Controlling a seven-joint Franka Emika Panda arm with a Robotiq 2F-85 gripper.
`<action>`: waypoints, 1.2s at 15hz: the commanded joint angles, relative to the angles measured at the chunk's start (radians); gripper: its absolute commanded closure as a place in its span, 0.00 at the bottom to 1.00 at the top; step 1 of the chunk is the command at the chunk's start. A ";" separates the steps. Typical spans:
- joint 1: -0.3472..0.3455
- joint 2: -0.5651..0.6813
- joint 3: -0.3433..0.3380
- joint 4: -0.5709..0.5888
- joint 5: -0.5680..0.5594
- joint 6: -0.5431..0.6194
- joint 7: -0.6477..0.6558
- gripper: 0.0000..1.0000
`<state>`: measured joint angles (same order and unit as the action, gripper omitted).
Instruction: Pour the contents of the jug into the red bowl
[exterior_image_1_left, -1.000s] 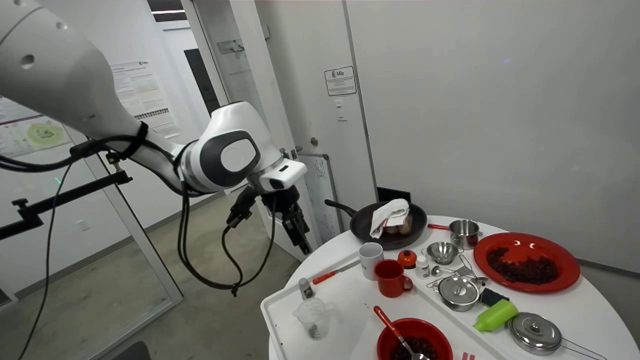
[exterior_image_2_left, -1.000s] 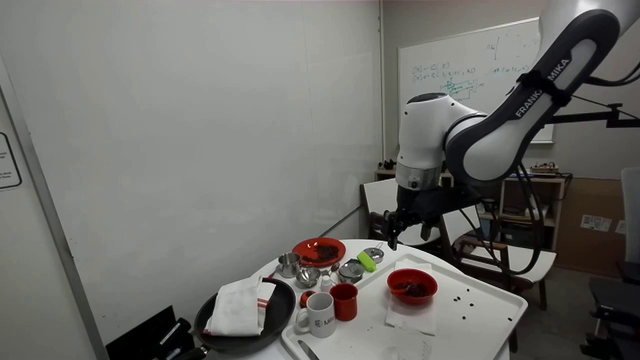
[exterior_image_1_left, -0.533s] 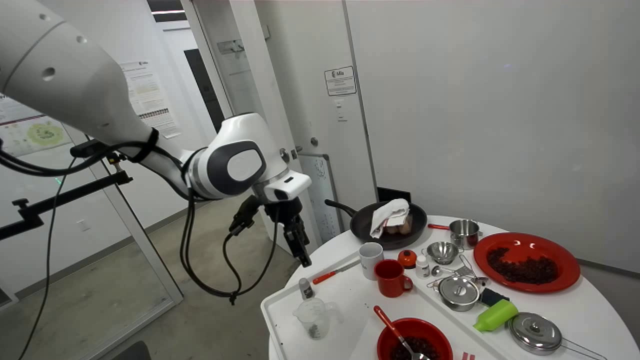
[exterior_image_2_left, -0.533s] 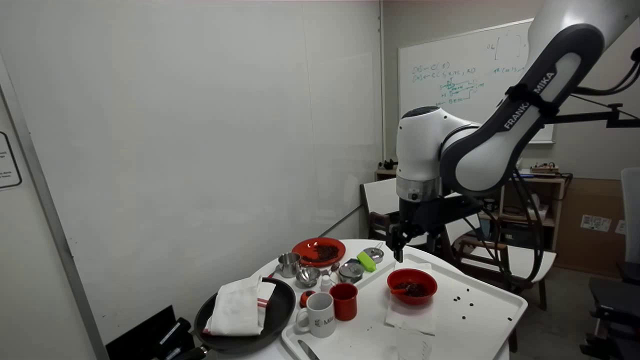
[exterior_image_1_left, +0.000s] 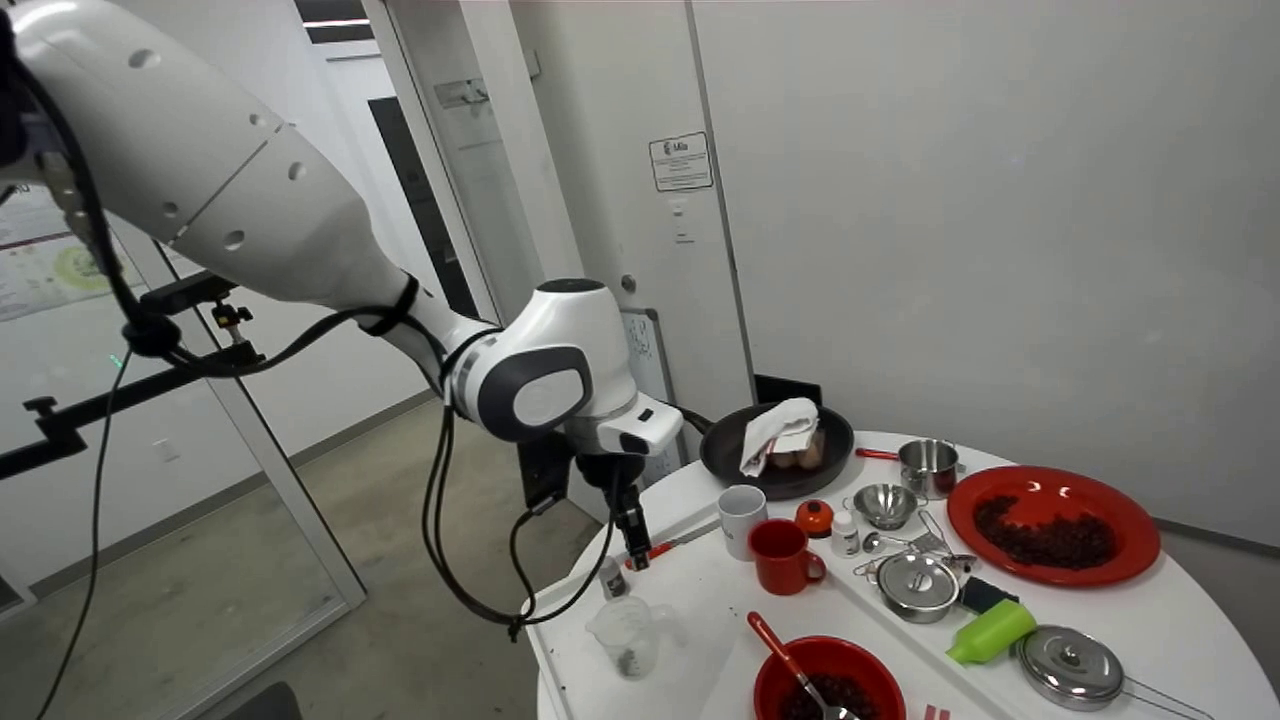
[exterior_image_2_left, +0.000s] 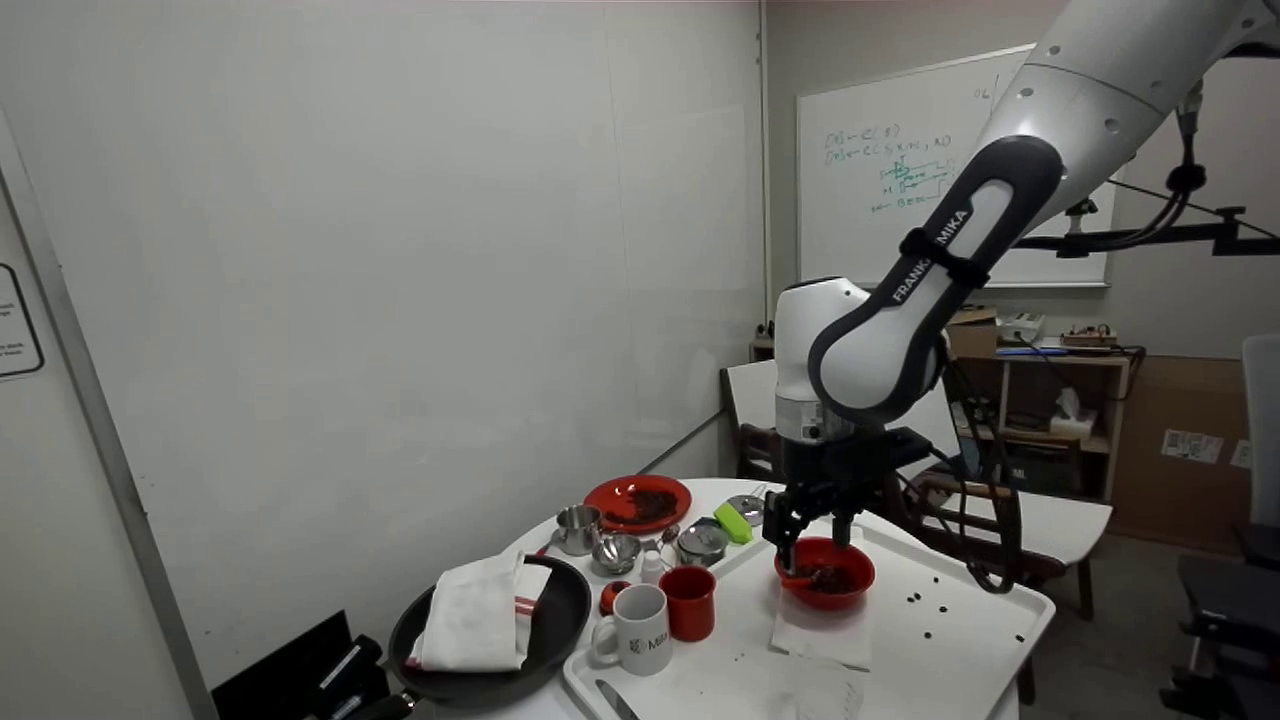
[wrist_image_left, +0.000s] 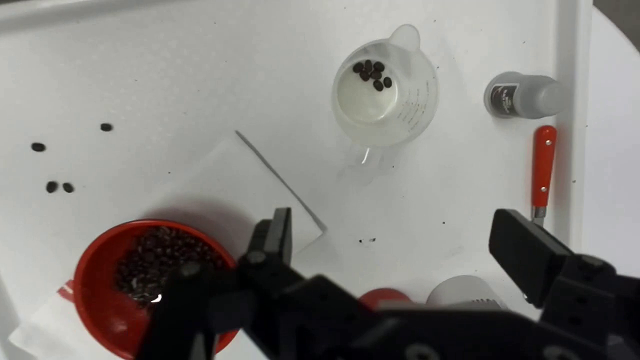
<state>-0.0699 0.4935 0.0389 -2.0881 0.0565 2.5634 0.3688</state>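
The jug (wrist_image_left: 417, 112) is small and transparent, with several dark beans on its bottom. It stands upright on the white tray, also in both exterior views (exterior_image_1_left: 622, 628) (exterior_image_2_left: 828, 688). In the wrist view its clear handle points toward my gripper (wrist_image_left: 392, 232). The red bowl (wrist_image_left: 89, 285) holds many dark beans and a spoon, on a white cloth; it shows in both exterior views (exterior_image_1_left: 768, 672) (exterior_image_2_left: 828, 598). My gripper is open and empty, above the tray, apart from the jug. It also shows in the exterior views (exterior_image_1_left: 638, 560) (exterior_image_2_left: 815, 548). The fingers partly hide the bowl.
A red-handled knife (wrist_image_left: 544, 157) and a small grey bottle (wrist_image_left: 530, 96) lie near the tray's edge (wrist_image_left: 572, 65). A red mug (exterior_image_1_left: 782, 560) and a white mug (exterior_image_1_left: 742, 518) stand close together. Beyond are a black pan (exterior_image_1_left: 725, 445), steel pots and a red plate (exterior_image_1_left: 1130, 530).
The gripper has come straight down, moving down in both exterior views. The jug, bowl and other objects have not moved.
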 joint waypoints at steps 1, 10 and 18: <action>-0.083 0.078 0.051 0.101 0.143 -0.082 -0.254 0.00; -0.016 0.231 -0.038 0.296 0.203 -0.380 -0.079 0.00; 0.075 0.373 -0.098 0.428 0.154 -0.397 0.055 0.00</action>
<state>-0.0320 0.7946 -0.0289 -1.7484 0.2421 2.1928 0.3960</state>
